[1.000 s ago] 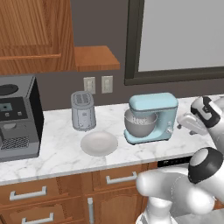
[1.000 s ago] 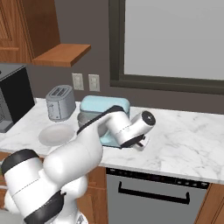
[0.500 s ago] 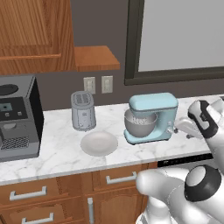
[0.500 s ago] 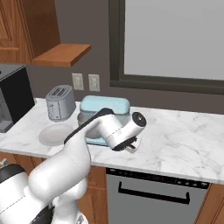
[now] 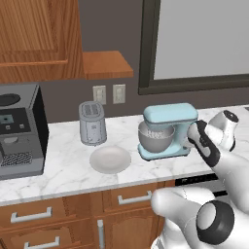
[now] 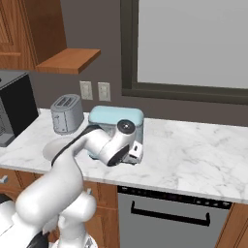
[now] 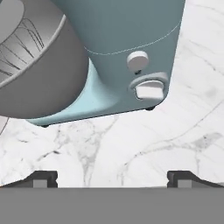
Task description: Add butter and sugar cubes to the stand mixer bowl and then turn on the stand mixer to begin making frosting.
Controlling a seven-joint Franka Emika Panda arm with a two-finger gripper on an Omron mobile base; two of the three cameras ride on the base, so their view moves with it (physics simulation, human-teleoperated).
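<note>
stand mixer (image 7: 131, 52) w/ steel bowl (image 7: 39, 65), white knobs (image 7: 148, 89), marble counter (image 7: 144, 144)

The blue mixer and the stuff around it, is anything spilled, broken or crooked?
Nothing stands out. The light-blue stand mixer stands upright on the white marble counter, its brushed-steel grey bowl seated under the head. The grey toaster and the pale round plate sit neatly apart, with no spill visible. The open gripper touches nothing.

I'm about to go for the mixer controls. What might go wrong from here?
The open tool faces two close controls on the stand mixer: a round knob and a flat lever, so it may press the wrong one. Its wide fingers may also bump the stand mixer bowl.
</note>
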